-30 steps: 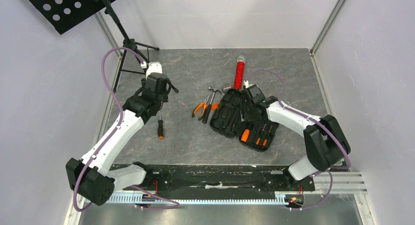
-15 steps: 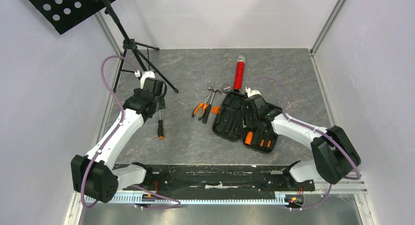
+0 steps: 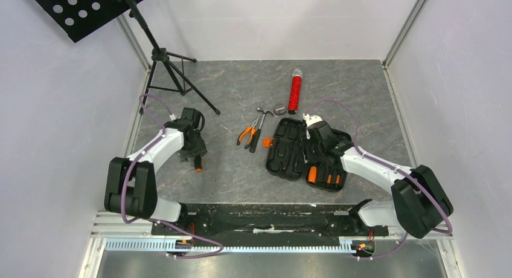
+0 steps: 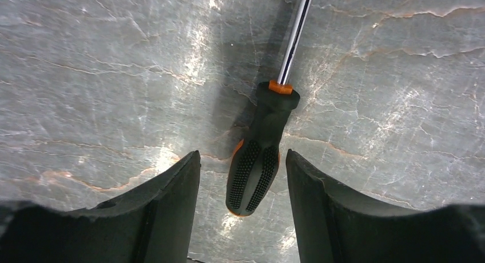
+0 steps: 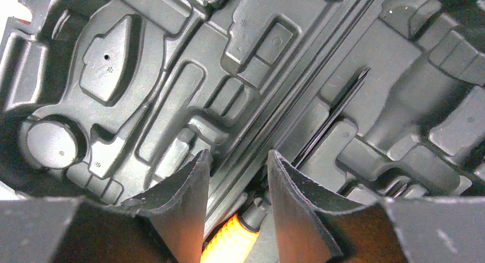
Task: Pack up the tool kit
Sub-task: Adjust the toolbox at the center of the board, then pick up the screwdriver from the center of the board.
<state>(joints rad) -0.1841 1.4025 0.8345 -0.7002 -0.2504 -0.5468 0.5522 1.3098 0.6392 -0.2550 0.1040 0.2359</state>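
Observation:
The tool kit's black case lies open mid-table, its moulded slots filling the right wrist view. Small orange-handled screwdrivers sit in its right half. My right gripper hangs low over the case, open, its fingers either side of the hinge ridge with an orange handle beneath. A loose orange-and-black screwdriver lies on the table at left. Its handle lies between the fingers of my open left gripper, untouched. Pliers and a hammer lie left of the case.
A red tube and a small round grey object lie behind the case. A black tripod stand stands at the back left corner. Walls close the table on the left, back and right.
My left arm has pulled back toward the near left and come down over the loose screwdriver. My right gripper moved nearer, and the case turned and shifted slightly toward the near edge.

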